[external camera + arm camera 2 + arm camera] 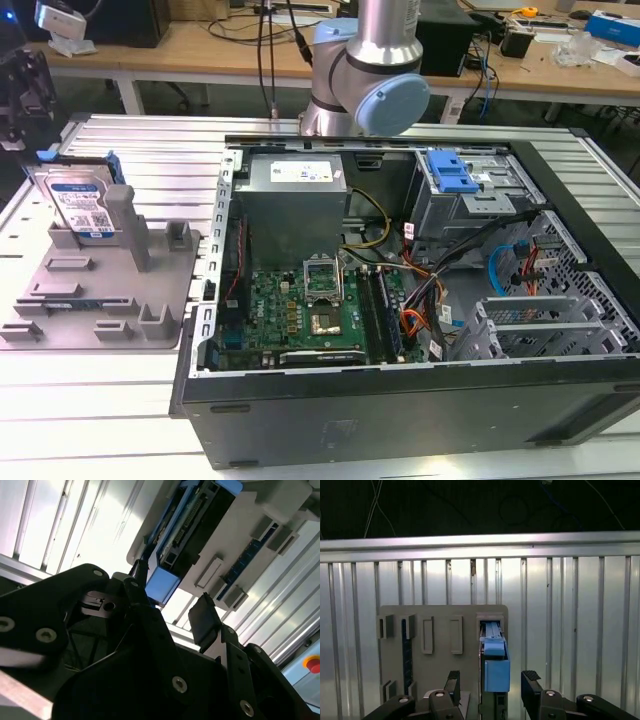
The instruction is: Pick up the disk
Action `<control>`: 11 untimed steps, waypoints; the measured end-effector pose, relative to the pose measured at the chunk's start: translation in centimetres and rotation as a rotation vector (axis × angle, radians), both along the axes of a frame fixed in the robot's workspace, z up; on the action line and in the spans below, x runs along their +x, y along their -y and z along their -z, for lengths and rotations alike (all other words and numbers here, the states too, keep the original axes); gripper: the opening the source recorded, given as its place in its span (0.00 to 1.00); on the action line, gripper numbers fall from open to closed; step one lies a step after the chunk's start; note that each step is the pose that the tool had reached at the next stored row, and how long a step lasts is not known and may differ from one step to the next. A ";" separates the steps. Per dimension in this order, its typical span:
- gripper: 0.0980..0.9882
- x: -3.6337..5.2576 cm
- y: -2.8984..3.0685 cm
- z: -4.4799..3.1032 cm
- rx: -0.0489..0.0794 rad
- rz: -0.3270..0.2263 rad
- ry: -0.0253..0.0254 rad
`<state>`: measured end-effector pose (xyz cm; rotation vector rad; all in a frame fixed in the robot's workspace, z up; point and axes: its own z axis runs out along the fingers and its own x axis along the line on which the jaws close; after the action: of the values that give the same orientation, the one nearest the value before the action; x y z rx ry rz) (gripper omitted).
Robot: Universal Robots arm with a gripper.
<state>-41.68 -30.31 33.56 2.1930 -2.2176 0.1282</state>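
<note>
Clearly released, the pincer hovers over the disk standing upright in the tray; a sound grip needs pads square on both flat faces.

Gaps flank the disk inside the spread claw — grey post stands close.

Upper left of the exterior frame, the disk stands on edge in the grey tray. Its lower edge and one side are tucked behind an upright post, and the label print is too small to read. The robot arm runs off the top edge. In the first wrist view, disk and gripper are both cut by the frame edge. In the second wrist view, a dark finger covers the disk's corner.
</note>
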 end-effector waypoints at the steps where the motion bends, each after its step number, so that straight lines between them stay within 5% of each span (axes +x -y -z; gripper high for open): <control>1: 0.56 0.00 0.05 0.14 0.000 0.000 0.0000; 11: 0.56 0.02 0.20 1.65 0.000 0.000 0.0001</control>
<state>-41.67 -30.51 31.91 2.1930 -2.2177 0.1283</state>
